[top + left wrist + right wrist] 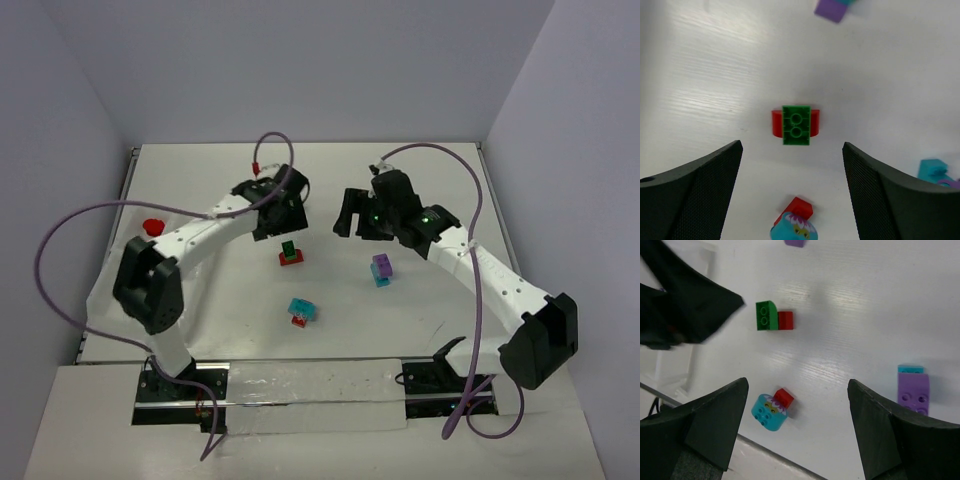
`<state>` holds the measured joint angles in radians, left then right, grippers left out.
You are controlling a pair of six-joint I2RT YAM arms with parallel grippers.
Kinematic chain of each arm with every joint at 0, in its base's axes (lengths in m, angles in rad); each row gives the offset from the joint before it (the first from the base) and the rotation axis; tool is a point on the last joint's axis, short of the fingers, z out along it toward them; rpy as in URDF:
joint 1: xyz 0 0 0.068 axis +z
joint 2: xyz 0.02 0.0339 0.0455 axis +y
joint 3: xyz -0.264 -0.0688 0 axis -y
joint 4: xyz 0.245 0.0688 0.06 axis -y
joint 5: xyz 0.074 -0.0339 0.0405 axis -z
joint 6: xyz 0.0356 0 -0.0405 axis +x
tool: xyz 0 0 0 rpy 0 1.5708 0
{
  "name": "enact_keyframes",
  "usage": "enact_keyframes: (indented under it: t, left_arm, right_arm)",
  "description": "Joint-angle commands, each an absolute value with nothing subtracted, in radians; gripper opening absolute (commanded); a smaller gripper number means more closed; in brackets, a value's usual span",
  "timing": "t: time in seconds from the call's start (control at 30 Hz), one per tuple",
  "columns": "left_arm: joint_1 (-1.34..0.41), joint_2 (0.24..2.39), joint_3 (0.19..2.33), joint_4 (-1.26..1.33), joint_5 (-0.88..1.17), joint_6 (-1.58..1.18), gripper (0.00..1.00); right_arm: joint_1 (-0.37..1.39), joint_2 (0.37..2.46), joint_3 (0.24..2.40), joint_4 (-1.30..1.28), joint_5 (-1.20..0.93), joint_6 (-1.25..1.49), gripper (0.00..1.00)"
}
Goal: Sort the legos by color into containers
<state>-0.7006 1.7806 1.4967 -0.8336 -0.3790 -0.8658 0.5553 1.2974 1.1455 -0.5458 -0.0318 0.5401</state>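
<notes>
The left end effector point(792, 150) and right end effector point(797, 384) are spread, holding nothing. On the worktop point(420, 180), the green-on-red lego point(796, 125) lies just near of the left one. The cyan-red lego point(301, 311) lies nearer and the purple-cyan lego point(381, 268) to the right. The clear tray point(300, 395) sits at the left edge.

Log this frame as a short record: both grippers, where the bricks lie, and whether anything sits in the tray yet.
left gripper: open, empty, over the green-and-red pair
right gripper: open, empty, above the table
loose bricks: green-and-red pair, purple-and-cyan pair, cyan-and-red pair, each apart from the others
tray: at the left edge, a red piece visible in it
other: that red piece is near the table's left edge
</notes>
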Motion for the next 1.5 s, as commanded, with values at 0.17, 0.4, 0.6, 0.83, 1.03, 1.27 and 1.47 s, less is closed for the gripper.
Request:
enact_keyframes:
  t: [0.17, 0.4, 0.6, 0.83, 1.03, 1.27, 1.47]
  left_arm:
    - [-0.398, 1.407, 1.467, -0.908, -0.412, -0.771, 0.87]
    - [-0.330, 1.351, 1.436, -0.907, -0.416, -0.798, 0.87]
    - [-0.322, 1.346, 1.421, -0.924, -0.420, -0.818, 0.87]
    - [-0.321, 1.340, 1.410, -0.911, -0.407, -0.817, 0.87]
    - [-0.321, 1.337, 1.398, -0.907, -0.406, -0.816, 0.87]
    - [-0.321, 1.333, 1.392, -0.907, -0.411, -0.811, 0.87]
    - [-0.321, 1.323, 1.384, -0.907, -0.413, -0.815, 0.87]
  right_arm:
    - [0.793, 1.538, 1.385, -0.623, 0.210, 0.445, 0.87]
    - [0.900, 1.841, 1.637, -0.714, 0.274, 0.408, 0.89]
    - [0.910, 2.010, 1.748, -0.747, 0.281, 0.419, 0.89]
    - [0.910, 2.091, 1.762, -0.728, 0.269, 0.422, 0.83]
    - [0.911, 2.134, 1.785, -0.718, 0.263, 0.417, 0.70]
    - [0.910, 2.140, 1.774, -0.705, 0.267, 0.410, 0.63]
    - [0.910, 2.151, 1.772, -0.700, 0.264, 0.411, 0.62]
